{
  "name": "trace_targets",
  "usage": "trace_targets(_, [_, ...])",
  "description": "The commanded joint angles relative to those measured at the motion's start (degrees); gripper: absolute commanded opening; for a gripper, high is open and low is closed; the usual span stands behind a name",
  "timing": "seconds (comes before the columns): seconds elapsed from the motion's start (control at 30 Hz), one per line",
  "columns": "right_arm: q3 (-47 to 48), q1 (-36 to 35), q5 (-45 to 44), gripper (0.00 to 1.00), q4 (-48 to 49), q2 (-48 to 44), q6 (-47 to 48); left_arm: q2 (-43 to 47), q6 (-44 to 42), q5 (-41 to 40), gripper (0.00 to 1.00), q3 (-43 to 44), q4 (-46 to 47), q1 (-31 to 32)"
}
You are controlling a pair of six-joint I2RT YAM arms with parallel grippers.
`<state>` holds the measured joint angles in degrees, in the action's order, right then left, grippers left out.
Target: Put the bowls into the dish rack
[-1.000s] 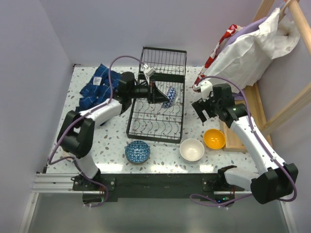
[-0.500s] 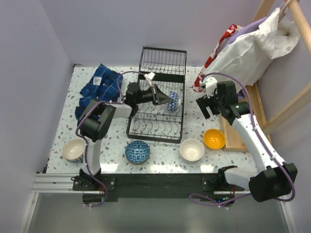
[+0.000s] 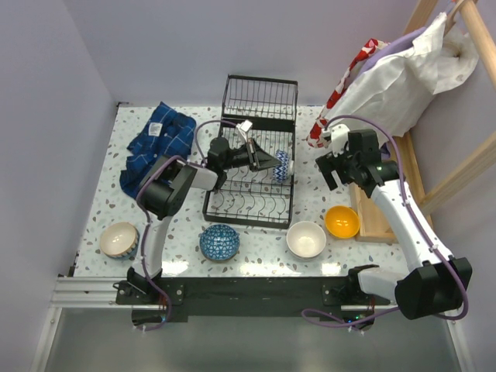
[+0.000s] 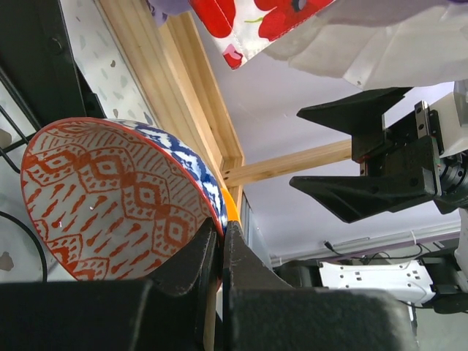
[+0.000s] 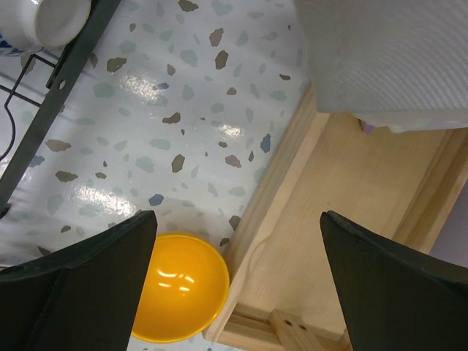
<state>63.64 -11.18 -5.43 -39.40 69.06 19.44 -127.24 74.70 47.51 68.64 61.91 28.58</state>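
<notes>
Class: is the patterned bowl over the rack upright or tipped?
Tipped: the red-and-blue patterned bowl hangs on edge, rim pinched by the left claw.

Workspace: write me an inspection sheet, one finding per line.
Surface: speckled terrazzo tabletop, glossy.
Job's things: black wire dish rack; blue-and-white bowl with red-patterned inside held on edge over its right side; blue patterned bowl, white bowl, orange bowl, cream bowl on the table.
Clutter: blue plaid cloth far left; white bag and red floral fabric on wooden frame, right.
Grippers: left gripper shut on the held bowl's rim; right gripper open, empty, hovering near the orange bowl.
Cables: purple cables loop along both arms.
Surroundings: lavender walls.
</notes>
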Motion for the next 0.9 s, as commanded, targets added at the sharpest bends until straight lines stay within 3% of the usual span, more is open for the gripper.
trace_targets(0.0, [-0.09, 0.37, -0.19, 0.99, 0.20, 0.11, -0.72, -0.91, -1.21, -0.40, 0.00, 1.85, 2.87, 0.69])
trace_targets(0.53, [-2.20, 0.37, 0.68, 0.99, 1.34, -1.73, -1.16, -0.55, -13.35, 0.30, 0.03, 3.69, -11.72, -0.28])
trace_targets(0.63, [-2.29, 0.37, 1.04, 0.99, 0.64, -2.00, -1.16, -1.52, -13.53, 2.14, 0.08, 3.34, -10.15, -0.45])
trace_targets(0.77, [-1.94, 0.37, 1.39, 0.99, -0.24, -2.00, -1.16, -3.45, -8.97, 5.58, 0.00, 2.20, 1.16, -0.19])
trace_targets(0.87, [-1.41, 0.37, 1.39, 0.99, -0.94, -1.65, -0.99, -3.19, -6.06, 5.32, 0.00, 1.06, 5.22, 0.25])
